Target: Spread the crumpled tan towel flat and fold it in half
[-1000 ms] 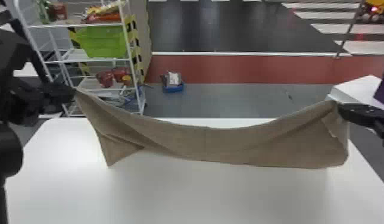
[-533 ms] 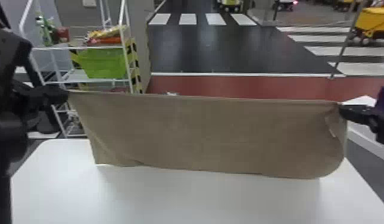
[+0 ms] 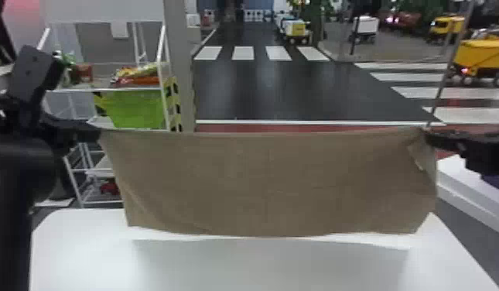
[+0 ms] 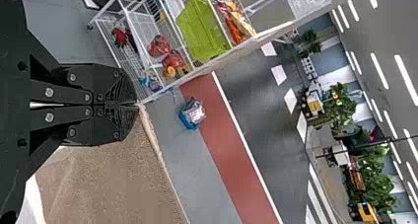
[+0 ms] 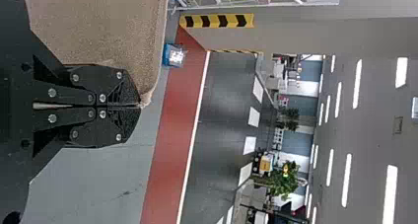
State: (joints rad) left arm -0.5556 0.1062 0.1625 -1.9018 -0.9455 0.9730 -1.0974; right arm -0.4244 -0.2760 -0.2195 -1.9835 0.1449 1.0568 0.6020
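Observation:
The tan towel (image 3: 267,182) hangs stretched between both grippers, its top edge nearly straight and its lower edge above the white table. At its upper left corner is my left gripper (image 3: 97,133); at its upper right corner, my right gripper (image 3: 428,135), where a small flap of cloth folds over. In the left wrist view, the left gripper (image 4: 137,104) is shut on a corner of the towel (image 4: 108,184). The right wrist view has the right gripper (image 5: 140,105) likewise shut on a corner of the towel (image 5: 103,26).
The white table (image 3: 78,255) lies below the towel. Behind it at the left stands a white wire shelf (image 3: 105,89) with a green bin (image 3: 136,109). A white surface (image 3: 469,193) stands at the right, beyond the table's edge.
Both grippers have risen with the towel. It went from sagging with a folded lower left part to hanging taut, and its lower edge lifted off the table. The head view has tilted upward.

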